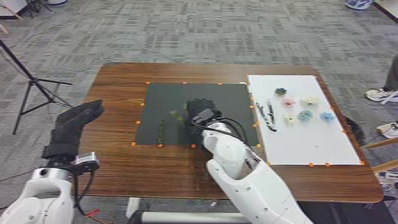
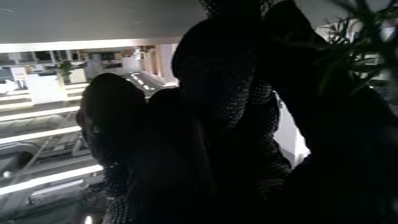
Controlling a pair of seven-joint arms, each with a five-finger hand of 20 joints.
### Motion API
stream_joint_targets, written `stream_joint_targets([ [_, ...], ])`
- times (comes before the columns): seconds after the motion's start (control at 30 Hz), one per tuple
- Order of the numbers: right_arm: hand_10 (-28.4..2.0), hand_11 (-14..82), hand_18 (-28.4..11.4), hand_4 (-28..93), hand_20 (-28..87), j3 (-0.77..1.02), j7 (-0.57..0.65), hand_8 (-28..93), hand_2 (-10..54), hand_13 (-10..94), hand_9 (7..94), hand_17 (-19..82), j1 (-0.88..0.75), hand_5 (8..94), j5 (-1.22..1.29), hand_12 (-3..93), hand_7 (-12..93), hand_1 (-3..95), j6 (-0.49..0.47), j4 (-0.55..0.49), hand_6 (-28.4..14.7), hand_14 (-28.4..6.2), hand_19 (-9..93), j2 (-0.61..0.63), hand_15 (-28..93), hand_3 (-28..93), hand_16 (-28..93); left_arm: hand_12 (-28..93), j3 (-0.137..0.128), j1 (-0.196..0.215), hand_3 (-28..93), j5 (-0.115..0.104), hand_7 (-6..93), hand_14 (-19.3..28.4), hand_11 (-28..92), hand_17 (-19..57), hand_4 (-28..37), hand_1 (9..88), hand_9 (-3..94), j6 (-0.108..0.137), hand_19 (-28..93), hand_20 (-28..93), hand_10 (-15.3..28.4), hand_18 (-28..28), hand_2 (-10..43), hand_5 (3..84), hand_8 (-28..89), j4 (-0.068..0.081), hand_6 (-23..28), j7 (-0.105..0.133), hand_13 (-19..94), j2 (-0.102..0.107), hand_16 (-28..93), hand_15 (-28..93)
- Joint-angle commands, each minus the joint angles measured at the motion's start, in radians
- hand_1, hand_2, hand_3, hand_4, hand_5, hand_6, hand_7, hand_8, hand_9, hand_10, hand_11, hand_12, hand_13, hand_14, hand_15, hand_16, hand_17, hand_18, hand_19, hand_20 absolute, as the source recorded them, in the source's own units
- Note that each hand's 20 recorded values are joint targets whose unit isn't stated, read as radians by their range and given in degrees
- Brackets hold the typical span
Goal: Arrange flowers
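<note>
"Filling the middle of the head view is the brown wooden table [image 1: 115, 170], with a white sheet [image 1: 298, 145] on its right side. What's left of that?"

"A black mat [image 1: 164, 95]. The left hand [image 1: 74, 121] is at the table's left edge, fingers extended; the right hand [image 1: 202, 111] is over the mat."

"Holding anything?"

"The right? A green sprig; dark glove hides its grasp. The sprig's blurred leaves appear beside it in the wrist view."

"And the rest?"

"A slender green stem [image 1: 161, 134] on the mat; slim dark leafy stems and little flower heads [image 1: 305, 116] on the sheet."

The right hand [image 1: 202, 107] is over the black sheet [image 1: 165, 100], with flowers [image 1: 305, 116] on the white sheet [image 1: 298, 145] alongside.
</note>
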Motion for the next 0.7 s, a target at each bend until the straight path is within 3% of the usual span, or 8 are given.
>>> stream_joint_targets([
  [0.03, -9.8, 50.2, -20.4, -8, 46, 0.004, 0.021, -8, -4.2, 94, 93.7, 64, 0.004, 89.7, 0.057, 17.9, 32, 31.3, -0.029, -0.007, 0.7, 0.7, 93, 0.039, 80, 73, 19, 10, -0.006, 0.01, 70, 0.0, 16.9, 16.4, 19, -0.7, -21.1, 25.0, 45.7, -0.004, 0, 12, 12.8, 9.8, -6.1, 46.6, -8, -0.006, 2.6, 0.001, 33, -0.004, 0, 14],
  [0.4, -10.3, 50.2, -20.4, -7, 45, -0.012, 0.025, -9, -3.6, 94, 93.7, 64, 0.021, 90.1, 0.089, 17.6, 33, 26.0, -0.024, -0.031, 0.1, 0.5, 93, 0.068, 80, 73, 19, 10, -0.007, 0.011, 70, 0.002, 16.7, 16.4, 19, -0.7, -21.2, 25.0, 45.7, 0.0, 0, 12, 12.8, 9.8, -6.2, 46.7, -8, -0.009, 2.7, -0.001, 33, -0.005, 0, 14],
  [0.7, -10.3, 50.1, -20.4, -7, 45, -0.03, 0.051, -9, -2.8, 94, 93.7, 64, 0.064, 90.0, 0.207, 17.7, 33, 23.6, -0.036, -0.131, 0.0, 0.5, 93, 0.131, 79, 72, 19, 10, -0.015, 0.021, 70, 0.003, 16.7, 16.4, 19, -0.7, -21.1, 25.0, 45.8, 0.004, 0, 12, 12.8, 9.8, -6.1, 46.7, -8, -0.016, 2.7, -0.001, 33, -0.004, 0, 14],
])
